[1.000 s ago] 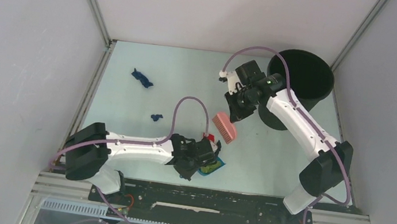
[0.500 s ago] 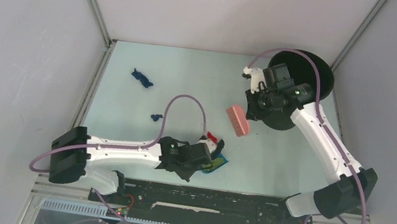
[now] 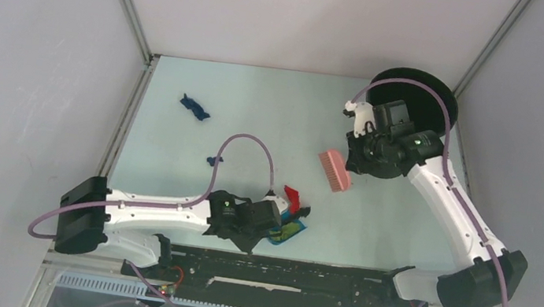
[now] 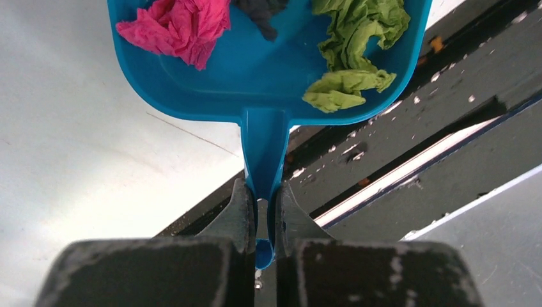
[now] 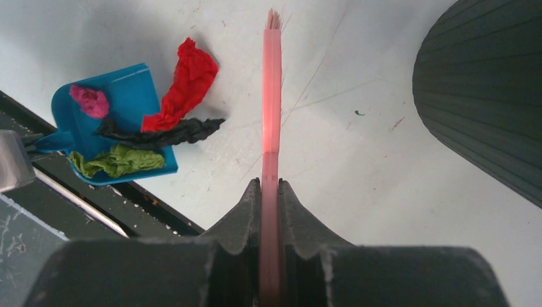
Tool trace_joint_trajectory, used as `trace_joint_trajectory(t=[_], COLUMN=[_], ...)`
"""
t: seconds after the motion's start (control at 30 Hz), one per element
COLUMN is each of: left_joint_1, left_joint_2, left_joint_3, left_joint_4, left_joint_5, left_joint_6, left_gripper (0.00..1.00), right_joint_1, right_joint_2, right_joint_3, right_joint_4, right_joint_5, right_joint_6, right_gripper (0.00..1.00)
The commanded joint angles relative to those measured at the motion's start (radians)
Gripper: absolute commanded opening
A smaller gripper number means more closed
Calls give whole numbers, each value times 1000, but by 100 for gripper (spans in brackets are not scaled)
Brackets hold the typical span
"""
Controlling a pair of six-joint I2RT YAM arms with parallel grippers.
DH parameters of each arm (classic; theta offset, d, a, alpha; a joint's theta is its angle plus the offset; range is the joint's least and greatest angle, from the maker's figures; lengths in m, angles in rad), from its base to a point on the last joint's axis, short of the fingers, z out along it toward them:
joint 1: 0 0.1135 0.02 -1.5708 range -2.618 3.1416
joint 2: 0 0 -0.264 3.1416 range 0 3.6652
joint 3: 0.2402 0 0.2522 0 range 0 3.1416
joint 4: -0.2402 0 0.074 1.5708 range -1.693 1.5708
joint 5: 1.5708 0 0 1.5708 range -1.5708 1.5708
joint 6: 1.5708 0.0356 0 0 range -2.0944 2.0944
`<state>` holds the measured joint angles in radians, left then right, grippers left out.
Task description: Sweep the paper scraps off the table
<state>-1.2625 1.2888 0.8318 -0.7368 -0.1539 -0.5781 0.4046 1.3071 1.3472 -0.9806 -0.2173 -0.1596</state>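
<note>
A: Blue dustpan [image 4: 255,83]: status?
B: Handle clamped in left gripper [image 4: 262,214]; magenta and green paper scraps [image 4: 348,38] inside, red scrap [image 5: 188,83] at its mouth.
A: Right gripper [image 5: 270,192]?
B: Closed on pink brush [image 5: 271,96]. Two dark blue scraps [image 3: 195,106] lie on the table [image 3: 276,98], far left.

Pink brush [image 3: 335,170] is hanging tilted at mid-scene | blue dustpan [image 4: 262,89] is showing at the near side, left of the brush | black bin [image 3: 431,95] is standing in the far right corner
</note>
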Motion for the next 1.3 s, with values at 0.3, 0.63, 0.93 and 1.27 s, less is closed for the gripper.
trace_joint_trajectory(t=[0.3, 0.63, 0.93, 1.27], left_joint_1=[-28, -18, -18, -18], left_joint_2=[65, 205, 123, 32], left_joint_3=[-46, 45, 64, -5], left_joint_4=[-32, -3, 12, 92], left_joint_5=[90, -3, -108, -171], left_joint_6=[-30, 10, 4, 37], left_gripper=[0, 0, 0, 0], right_joint_1=[187, 301, 191, -52], right_joint_2=[201, 349, 261, 100], right_joint_3=[14, 158, 172, 204], right_joint_4=[68, -101, -113, -96], right_joint_5=[124, -150, -210, -206], right_joint_6=[-54, -28, 3, 3], right_gripper=[0, 0, 0, 0])
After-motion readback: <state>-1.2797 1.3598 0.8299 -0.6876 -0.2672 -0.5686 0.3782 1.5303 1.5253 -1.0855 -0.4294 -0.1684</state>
